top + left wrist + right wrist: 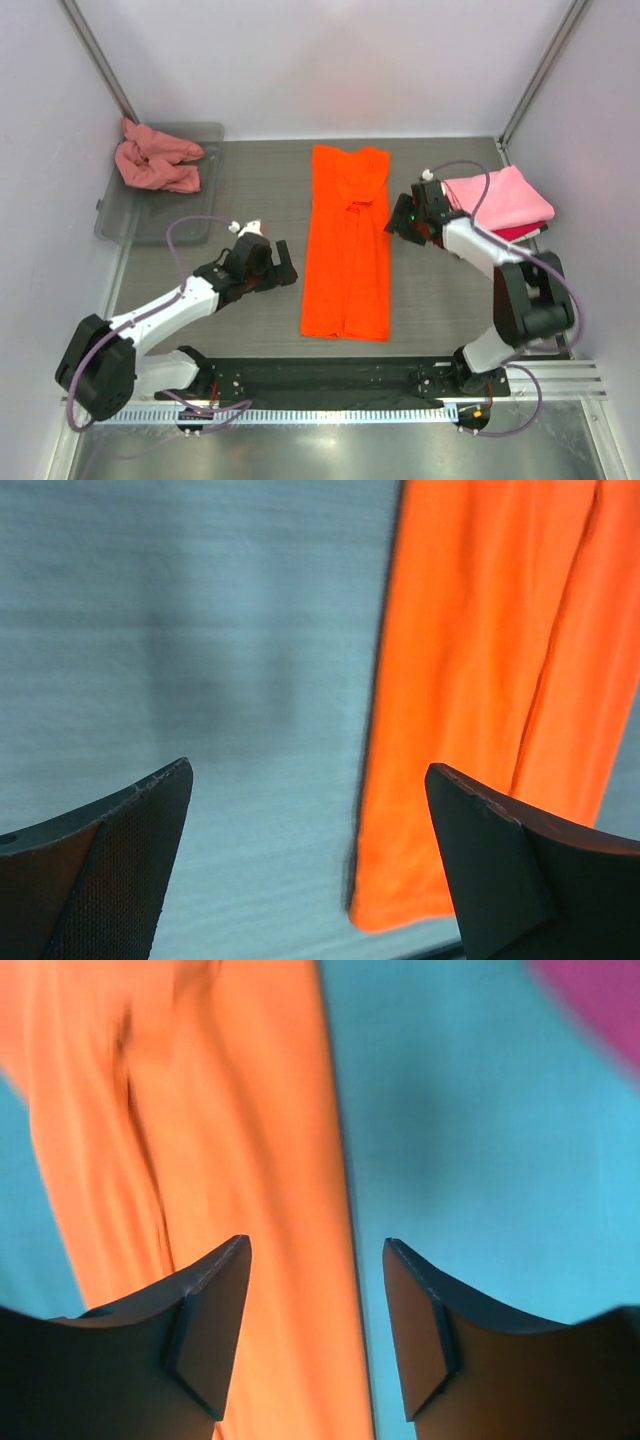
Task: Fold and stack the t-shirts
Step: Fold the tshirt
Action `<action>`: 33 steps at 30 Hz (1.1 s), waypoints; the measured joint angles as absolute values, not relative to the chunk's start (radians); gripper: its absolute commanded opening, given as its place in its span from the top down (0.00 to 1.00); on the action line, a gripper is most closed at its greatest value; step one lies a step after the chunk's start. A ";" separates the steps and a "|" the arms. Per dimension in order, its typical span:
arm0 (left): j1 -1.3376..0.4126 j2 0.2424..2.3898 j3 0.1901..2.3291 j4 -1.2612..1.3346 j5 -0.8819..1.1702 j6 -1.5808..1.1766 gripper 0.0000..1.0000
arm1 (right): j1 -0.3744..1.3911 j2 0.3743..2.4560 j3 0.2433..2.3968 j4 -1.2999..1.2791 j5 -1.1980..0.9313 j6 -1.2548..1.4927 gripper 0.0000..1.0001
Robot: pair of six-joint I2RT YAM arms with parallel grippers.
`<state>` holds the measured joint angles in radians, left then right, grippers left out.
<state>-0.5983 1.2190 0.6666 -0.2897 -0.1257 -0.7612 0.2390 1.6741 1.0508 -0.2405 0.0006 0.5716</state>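
The top view alone takes in all the shirts. The orange t-shirt lies flat mid-table, folded lengthwise into a long, narrow strip. To its right, the light pink t-shirt sits as a neat folded pad on the crimson t-shirt, of which only an edge shows. Far to its left, the salmon-pink t-shirt is a crumpled heap in a clear grey plastic tray.

The left wrist view adds texture. It shows the table's streaked grey grain, the orange cloth's smooth weave with a soft lengthwise crease, and the shirt's near corner. The left gripper hangs just left of the orange shirt over bare table, its dark wedge-shaped fingers spread wide and released, with nothing between them. One pad has a fine mesh face.

In the right wrist view, the right gripper hangs above the orange shirt's right edge. Its jaws are parted and empty, with one finger over cloth and the other over table. A blurred pink corner shows at the upper right.
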 measured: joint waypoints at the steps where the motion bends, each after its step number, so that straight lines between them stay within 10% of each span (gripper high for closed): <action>1: -0.614 1.195 0.645 -0.287 -0.120 -0.774 0.00 | 0.253 1.604 0.993 -0.248 0.005 0.579 0.40; 17: -0.902 1.131 0.489 -0.274 -0.028 -1.023 0.35 | 0.684 0.897 0.452 -0.593 -0.008 0.889 0.56; 33: -0.921 1.205 0.463 -0.209 0.035 -1.120 0.65 | 0.717 0.919 0.379 -0.563 -0.080 0.979 0.68</action>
